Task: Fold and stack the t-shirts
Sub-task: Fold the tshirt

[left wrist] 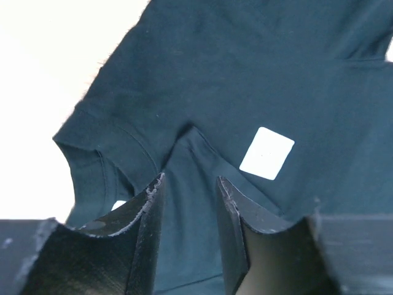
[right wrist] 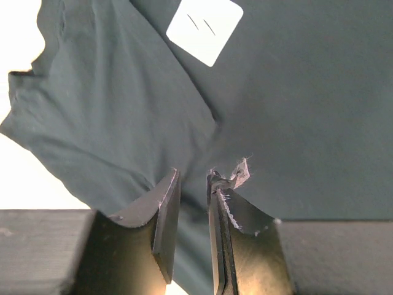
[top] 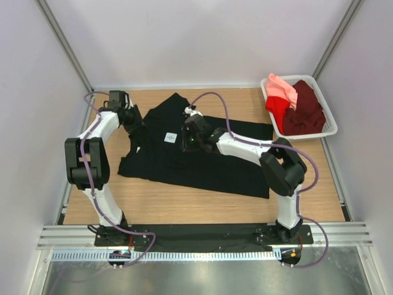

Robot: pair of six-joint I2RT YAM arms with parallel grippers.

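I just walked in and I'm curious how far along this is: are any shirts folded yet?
Done: nothing that shows, with no folded shirt or stack on the table. In hand: the black t-shirt lies spread out, with the left gripper and right gripper low over it. Left: folding it, then the salmon-pink shirt, red shirt and maroon shirt heaped in the white basket.

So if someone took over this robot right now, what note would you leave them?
Left hand: open, straddling a raised fold by the collar of the large black cloth t-shirt.
Right hand: part open over the same shirt near its small white square label.
It lies spread on the wooden table, unfolded.
Salmon-pink shirt, red shirt and maroon shirt, all cloth, sit heaped in the white plastic basket.
Done: nothing folded. Left: fold all four, stack.
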